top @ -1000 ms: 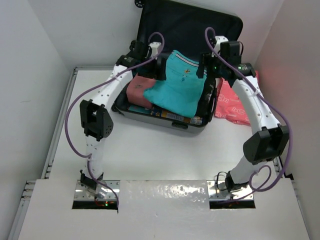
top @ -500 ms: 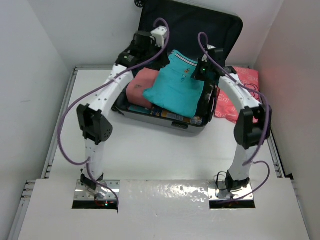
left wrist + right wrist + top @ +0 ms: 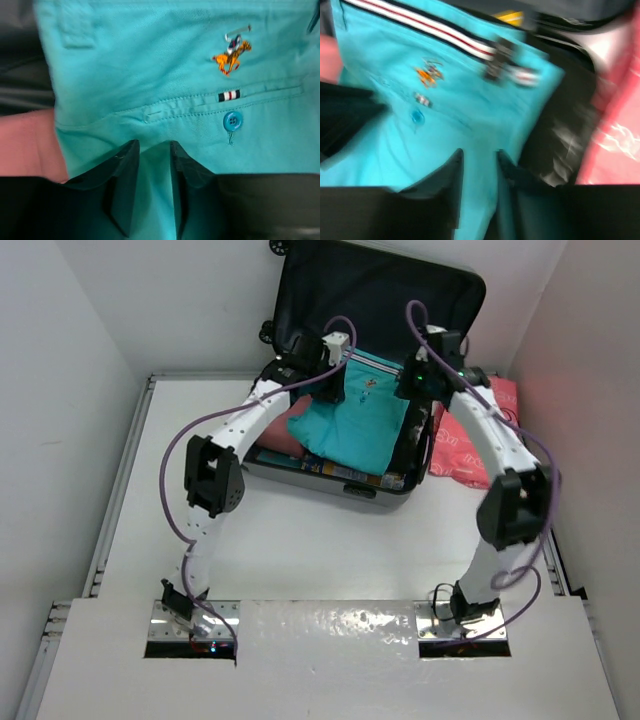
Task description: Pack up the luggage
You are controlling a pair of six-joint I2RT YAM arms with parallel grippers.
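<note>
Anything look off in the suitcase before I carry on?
The teal shorts lie skewed across the open luggage, one corner draped over the pink pouch instead of flat. A red-pink plastic bag sits outside on the table, beside its right side.

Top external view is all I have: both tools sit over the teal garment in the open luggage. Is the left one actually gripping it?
Observer: No. In the left wrist view the left tool is partly open above the teal garment.
Operator: And the right one?
Observer: Teal cloth fills the gap of the right tool, but that view is blurred, so the grip is unclear.
Operator: Which face of the garment is up?
Observer: The one with a buttoned pocket and an embroidered horse logo.
</note>
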